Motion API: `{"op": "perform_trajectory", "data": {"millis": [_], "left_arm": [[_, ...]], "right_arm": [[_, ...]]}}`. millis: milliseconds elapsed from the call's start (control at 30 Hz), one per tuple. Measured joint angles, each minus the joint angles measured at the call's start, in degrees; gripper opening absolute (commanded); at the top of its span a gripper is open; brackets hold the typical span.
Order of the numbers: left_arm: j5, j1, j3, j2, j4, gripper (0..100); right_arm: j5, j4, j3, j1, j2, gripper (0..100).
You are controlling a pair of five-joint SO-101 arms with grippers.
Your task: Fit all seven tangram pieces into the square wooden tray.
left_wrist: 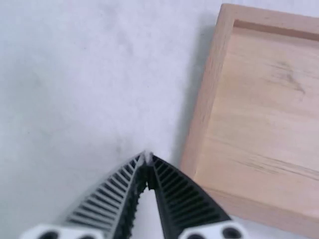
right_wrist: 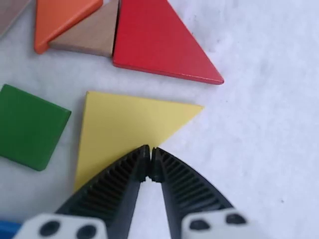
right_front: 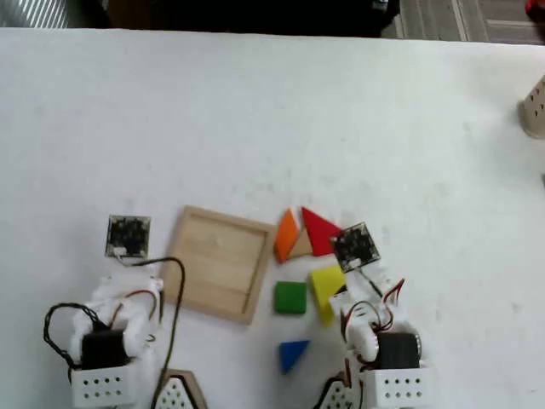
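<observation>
The square wooden tray (right_front: 217, 260) lies near the table's front and holds no pieces; its corner shows as the tray (left_wrist: 259, 114) in the left wrist view. To its right lie an orange piece (right_front: 286, 235), a plain wood triangle (right_front: 300, 247), a red triangle (right_front: 319, 230), a green square (right_front: 290, 297), a yellow triangle (right_front: 326, 285) and a blue triangle (right_front: 293, 354). My left gripper (left_wrist: 146, 158) is shut, over bare table just beside the tray's edge. My right gripper (right_wrist: 149, 153) is shut, its tips over the yellow triangle (right_wrist: 124, 127), below the red triangle (right_wrist: 157, 42) and beside the green square (right_wrist: 30, 124).
Both arm bases stand at the table's front edge, the left arm (right_front: 106, 341) and the right arm (right_front: 379, 341). A pale perforated object (right_front: 535, 106) sits at the right edge. A tan-edged white perforated robot part lies at the front between the arms.
</observation>
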Motion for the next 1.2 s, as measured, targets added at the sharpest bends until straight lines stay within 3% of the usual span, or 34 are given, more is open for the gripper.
{"op": "perform_trajectory", "data": {"millis": [1200], "left_arm": [[0.0, 1.1, -0.2, 0.0, -1.6, 2]], "right_arm": [[0.0, 0.0, 0.0, -0.3, 0.0, 1.8]]}}
